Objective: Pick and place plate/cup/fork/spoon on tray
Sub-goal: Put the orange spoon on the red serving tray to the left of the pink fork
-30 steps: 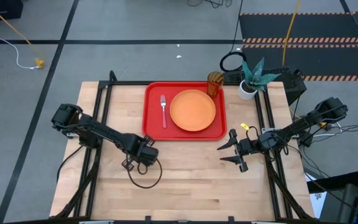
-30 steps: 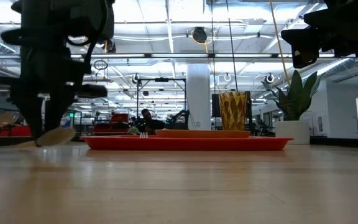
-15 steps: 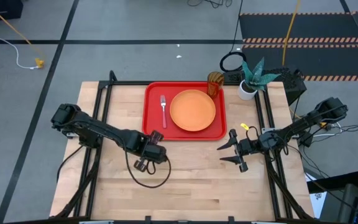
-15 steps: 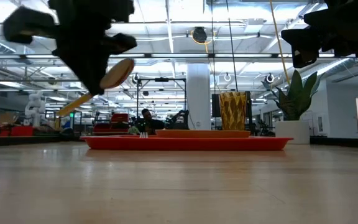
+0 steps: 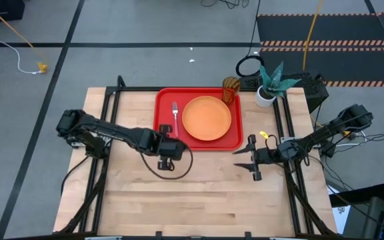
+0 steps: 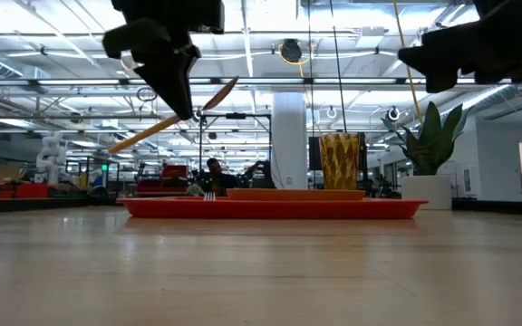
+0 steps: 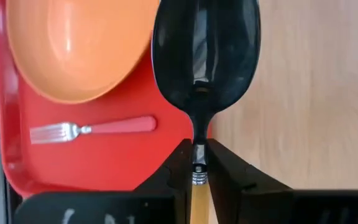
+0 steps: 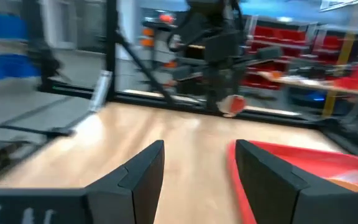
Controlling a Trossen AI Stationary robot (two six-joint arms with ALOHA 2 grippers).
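The red tray [image 5: 164, 131] lies at the table's far middle. On it rest the orange plate [image 5: 207, 119], the pink-handled fork [image 5: 175, 119] and, at its far right corner, the amber cup [image 5: 230, 89]. My left gripper [image 5: 167, 149] hovers over the tray's near left corner, shut on the spoon [image 6: 175, 120], whose dark-looking bowl [image 7: 207, 56] hangs above the tray's rim. My right gripper [image 5: 249, 159] stands open and holds nothing, off the tray's near right corner, above the table. My left gripper pinches the spoon's thin metal neck [image 7: 198, 148], where it meets the orange handle [image 7: 198, 205], between its two fingertips [image 7: 178, 167]. The fingers come from above, slanting down. The spoon hangs clear of the table, tilted, its bowl end [image 6: 226, 91] higher than its handle end [image 6: 120, 148].
A white pot with a green plant [image 5: 269, 83] stands at the far right, beside the cup. A black cable loop [image 5: 173, 163] hangs from my left arm over the wood. Bare wood [image 5: 205, 200] spreads across the table's near half.
My left gripper has risen from the table and gone right and far toward the tray's near left corner, rolling its wrist. The spoon, low at the tabletop a second ago, is lifted clear and now tilts with its bowl up.
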